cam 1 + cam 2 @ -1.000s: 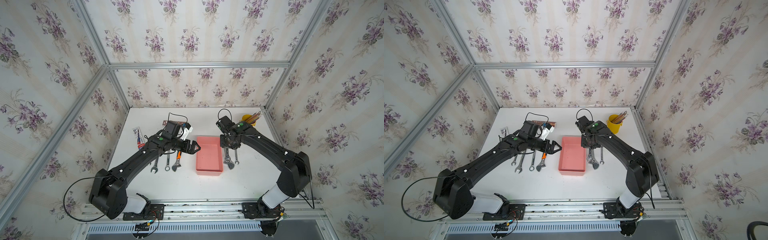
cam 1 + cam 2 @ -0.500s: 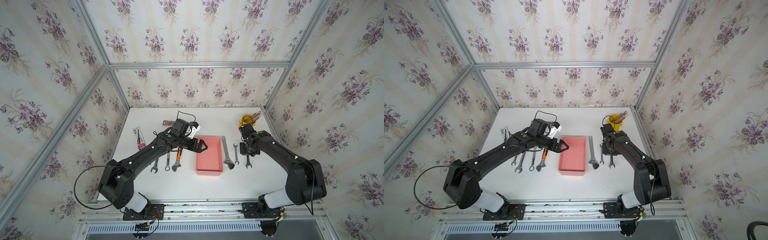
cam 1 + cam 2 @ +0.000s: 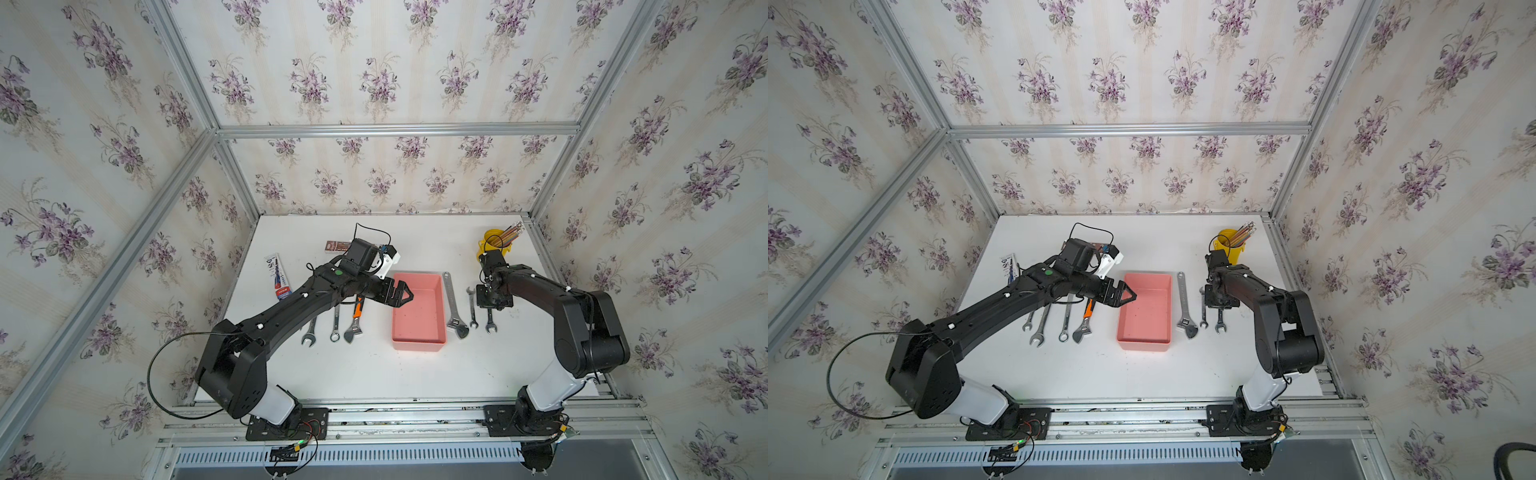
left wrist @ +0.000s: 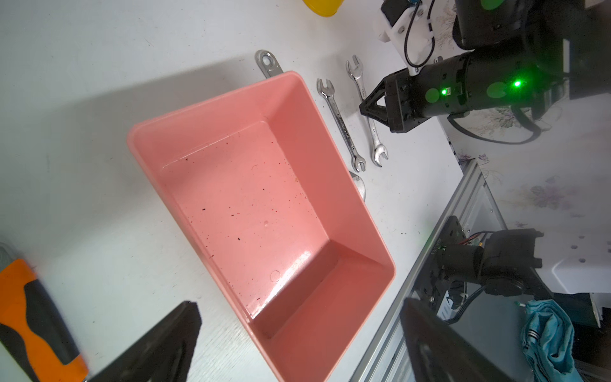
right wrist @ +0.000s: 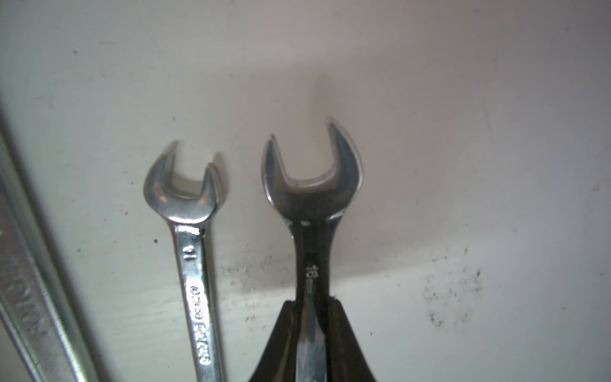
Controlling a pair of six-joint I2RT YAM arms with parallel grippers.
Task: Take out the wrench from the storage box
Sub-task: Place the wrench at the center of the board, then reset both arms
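Our right claw (image 5: 312, 306) has swung clear of the empty box (image 3: 417, 316) and now pinches the wrench (image 5: 310, 188) low over the tabletop (image 3: 374, 374), apparently to lay it beside other wrenches (image 3: 453, 303), while our left claw (image 3: 401, 294) hangs wide open at the box's rim.

Both top views: high, looking down, whole table (image 3: 415, 374). Wrist views: nearer, right closest; both catch wrench (image 5: 312, 198).
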